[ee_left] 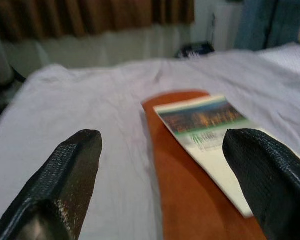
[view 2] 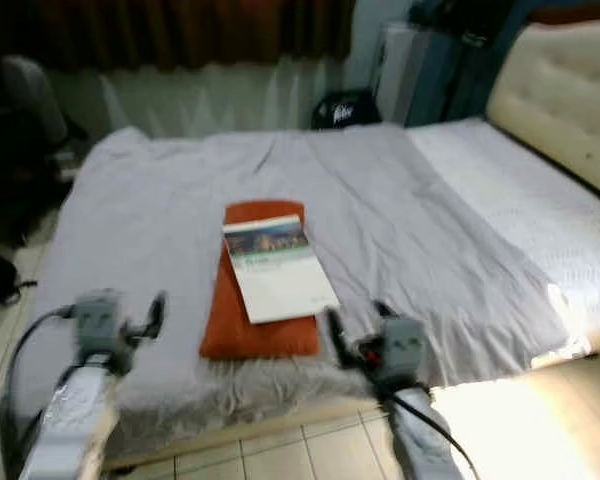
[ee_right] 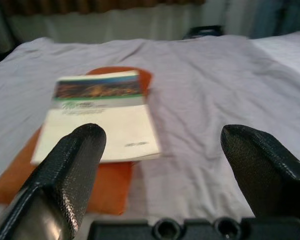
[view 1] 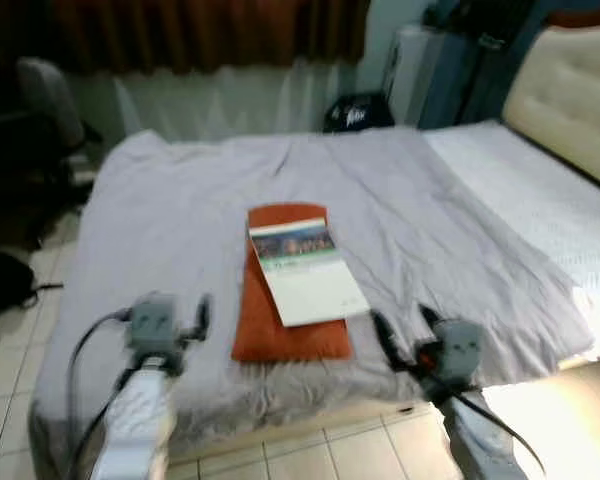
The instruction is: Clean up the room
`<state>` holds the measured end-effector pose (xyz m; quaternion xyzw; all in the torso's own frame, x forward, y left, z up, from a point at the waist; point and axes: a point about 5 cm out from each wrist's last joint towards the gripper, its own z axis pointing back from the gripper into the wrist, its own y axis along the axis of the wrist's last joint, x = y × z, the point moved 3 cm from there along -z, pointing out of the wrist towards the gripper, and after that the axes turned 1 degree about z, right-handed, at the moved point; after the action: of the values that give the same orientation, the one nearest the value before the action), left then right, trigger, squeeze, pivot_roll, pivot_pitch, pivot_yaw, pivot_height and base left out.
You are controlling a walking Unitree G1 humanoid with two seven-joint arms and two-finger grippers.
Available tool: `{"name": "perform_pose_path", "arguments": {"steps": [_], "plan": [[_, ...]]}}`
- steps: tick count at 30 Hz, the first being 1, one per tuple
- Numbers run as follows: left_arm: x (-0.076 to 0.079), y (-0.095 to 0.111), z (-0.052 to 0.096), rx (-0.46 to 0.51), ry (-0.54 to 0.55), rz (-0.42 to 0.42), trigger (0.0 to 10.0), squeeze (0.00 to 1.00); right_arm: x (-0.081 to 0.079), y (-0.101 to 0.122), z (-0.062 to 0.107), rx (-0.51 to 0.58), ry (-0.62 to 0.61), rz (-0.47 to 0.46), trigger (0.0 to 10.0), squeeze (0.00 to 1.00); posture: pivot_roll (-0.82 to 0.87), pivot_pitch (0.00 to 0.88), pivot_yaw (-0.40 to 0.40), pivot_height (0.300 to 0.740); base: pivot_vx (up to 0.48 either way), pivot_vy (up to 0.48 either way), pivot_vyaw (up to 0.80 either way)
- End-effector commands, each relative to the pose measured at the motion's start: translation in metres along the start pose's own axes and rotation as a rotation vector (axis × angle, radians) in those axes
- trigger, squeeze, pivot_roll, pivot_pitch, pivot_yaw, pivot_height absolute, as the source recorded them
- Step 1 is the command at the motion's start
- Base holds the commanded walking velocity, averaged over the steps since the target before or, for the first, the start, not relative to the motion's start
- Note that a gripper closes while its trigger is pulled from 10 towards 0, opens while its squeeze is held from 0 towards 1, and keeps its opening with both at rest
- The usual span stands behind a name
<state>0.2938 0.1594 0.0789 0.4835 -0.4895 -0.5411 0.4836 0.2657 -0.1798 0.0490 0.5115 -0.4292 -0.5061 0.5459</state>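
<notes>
Booklet (view 1: 305, 270), white with a green-and-photo cover band, lay askew atop a flat orange cushion (view 1: 285, 330) near the foot edge of the bed (view 1: 180, 210). Grey sheet, wrinkled, covered the mattress; paler bedding and a tufted headboard (view 1: 570, 100) sat to the robot's right.

Left pincer (view 1: 180, 325) hovered over the sheet just left of the cushion, fingers spread wide, holding nothing. Right pincer (view 1: 405, 325) hovered at the bed edge just right of the cushion's near corner, likewise spread and empty.

Judged step: approach for picking up the booklet or cushion. Both lay flat on soft bedding, so a finger would likely need to slide under an edge; the booklet's overhanging corner on the right side looked the easier purchase. Pressing down risked bunching the sheet.

Surroundings: dark bag (view 1: 358, 110) on the floor beyond the bed, curtains (view 1: 200, 35) behind, chair (view 1: 45, 95) at far left, tiled floor (view 1: 310, 455) below. Nothing blocked either arm's reach.
</notes>
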Motion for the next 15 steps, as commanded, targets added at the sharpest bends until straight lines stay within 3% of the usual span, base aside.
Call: {"name": "perform_pose_path", "arguments": {"steps": [1, 15], "plan": [[-0.0137, -0.0051, 0.0031, -0.025, 0.03, -0.02, 10.0, 0.0, -0.0113, 0.0089, -0.0068, 0.035, 0.029, 0.001, 10.0, 0.0, 0.03, 0.0, -0.027, 0.74, 0.405, -0.251, 0.0], [-0.006, -0.0079, 0.0012, -0.038, -0.008, -0.016, 10.0, 0.0, -0.0115, 0.0047, -0.0045, 0.018, 0.026, -0.003, 10.0, 0.0, 0.02, 0.0, -0.021, 0.74, 0.375, -0.291, 0.0]]}}
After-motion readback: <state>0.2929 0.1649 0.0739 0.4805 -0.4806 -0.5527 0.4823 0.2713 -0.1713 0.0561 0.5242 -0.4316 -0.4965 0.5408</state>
